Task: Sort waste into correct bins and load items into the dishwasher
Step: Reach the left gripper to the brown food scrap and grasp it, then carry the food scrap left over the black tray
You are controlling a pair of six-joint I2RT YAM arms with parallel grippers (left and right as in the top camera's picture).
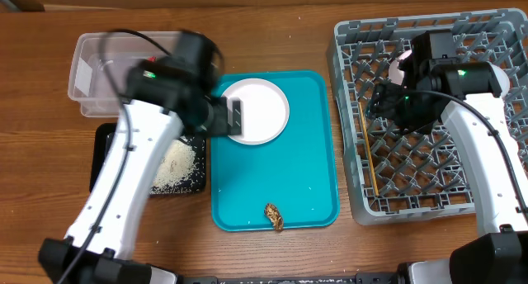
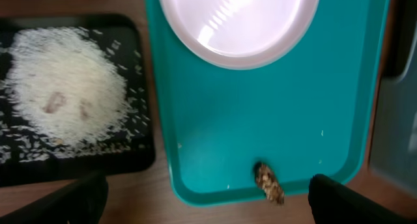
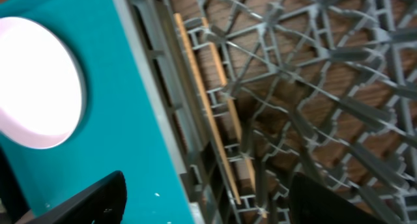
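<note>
Glossy round white plate (image 1: pixel 257 111) lies far on the teal plastic tray (image 1: pixel 309 177), knobbly brown lump (image 1: pixel 274 217) at its near edge, bare between; left hand (image 2: pixel 208 208) and right hand (image 3: pixel 215 204) apparently gape empty.

The wooden table (image 1: pixel 41 78) I work at carries a clear tub (image 1: pixel 99 78), a black tray (image 1: pixel 101 160) beside it, a teal tray (image 1: pixel 305 168) and a grey dish rack (image 1: pixel 346 86).

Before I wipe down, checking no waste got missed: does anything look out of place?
Yes. A brown food lump sits unsorted on the teal tray's near rim, and a few stray rice grains dot that tray.
</note>
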